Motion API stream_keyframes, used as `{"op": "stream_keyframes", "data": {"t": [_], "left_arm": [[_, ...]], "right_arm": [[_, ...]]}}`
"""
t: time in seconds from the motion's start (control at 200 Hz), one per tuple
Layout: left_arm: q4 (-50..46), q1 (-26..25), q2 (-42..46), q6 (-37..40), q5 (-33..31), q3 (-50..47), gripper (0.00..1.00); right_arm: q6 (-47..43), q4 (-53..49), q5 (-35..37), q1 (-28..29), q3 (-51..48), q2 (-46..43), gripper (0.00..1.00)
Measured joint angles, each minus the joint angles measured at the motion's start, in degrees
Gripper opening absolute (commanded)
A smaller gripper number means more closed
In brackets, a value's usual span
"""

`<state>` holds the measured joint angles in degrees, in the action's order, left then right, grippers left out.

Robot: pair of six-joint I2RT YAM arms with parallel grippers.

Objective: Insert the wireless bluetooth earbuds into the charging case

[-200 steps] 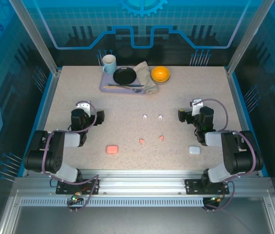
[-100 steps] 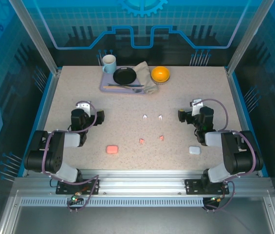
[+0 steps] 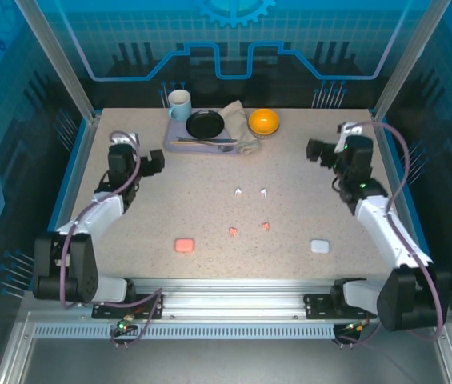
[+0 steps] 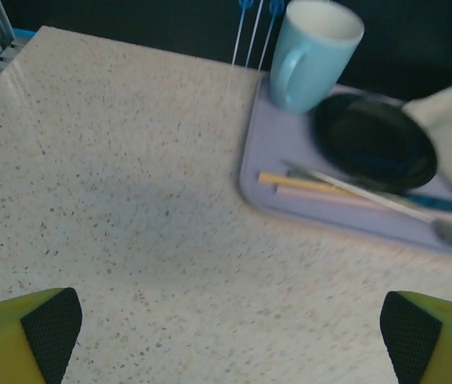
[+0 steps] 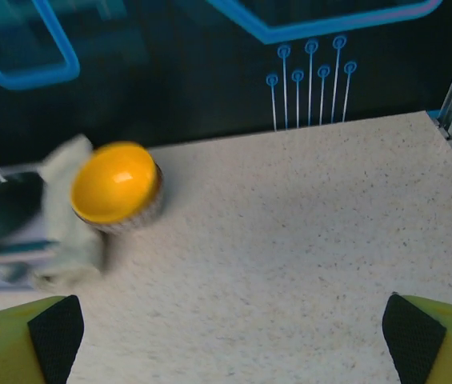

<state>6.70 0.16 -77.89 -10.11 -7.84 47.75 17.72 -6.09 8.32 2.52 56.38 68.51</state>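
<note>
Two white earbuds [image 3: 238,191] [image 3: 263,192] lie mid-table, and two pink earbuds [image 3: 233,232] [image 3: 266,226] lie just nearer. A pink charging case [image 3: 184,245] sits near-left of them, shut. A pale charging case [image 3: 319,246] sits near-right, also shut. My left gripper [image 3: 155,162] hangs open over the far left of the table, well away from the earbuds. In the left wrist view, the left gripper [image 4: 230,336] has only bare tabletop between its black pads [image 4: 50,332]. My right gripper [image 3: 316,150] is open at the far right. The right gripper [image 5: 230,336] is likewise empty.
A lavender tray [image 3: 174,144] at the back holds a blue mug [image 3: 179,104], a black plate [image 3: 205,124] and chopsticks [image 4: 322,188]. A grey cloth [image 3: 242,132] and an orange bowl [image 3: 263,122] lie beside it. Metal frame posts stand at the far corners.
Both arms have unfolded from their tucked pose and reached toward the far side of the table. Both grippers stay open. The earbuds and cases have not moved.
</note>
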Motion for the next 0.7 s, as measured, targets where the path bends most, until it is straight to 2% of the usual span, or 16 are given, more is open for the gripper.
{"op": "stream_keyframes", "data": {"t": [0.115,0.185,0.32,0.46,0.575,0.7], "left_arm": [[-12.24,0.0,2.45,-7.48,2.49,6.03,0.99],[-18.82,0.0,2.64,-11.58,4.46,8.26,0.99],[-29.46,0.0,2.62,-18.58,7.13,9.92,0.99],[-37.13,0.15,2.29,-22.64,7.23,12.92,0.99],[-40.3,1.05,0.07,-23.71,7.3,18.14,0.99],[-41.27,3.93,-3.28,-24.48,8.02,21.4,0.99]], "right_arm": [[5.57,-12.81,-3.06,-0.11,9.31,-0.39,0.96],[8.87,-20.28,-4.24,3.72,11.3,-0.35,0.93],[18.32,-31.58,-4.79,19.65,12.39,2.38,0.89],[29.46,-38.4,-3.45,37.75,15.76,12.28,0.88],[36.59,-44.06,-1.07,49.16,26.03,25.94,0.89],[41.29,-50.31,1.73,57.05,42.56,41.53,0.91]]}}
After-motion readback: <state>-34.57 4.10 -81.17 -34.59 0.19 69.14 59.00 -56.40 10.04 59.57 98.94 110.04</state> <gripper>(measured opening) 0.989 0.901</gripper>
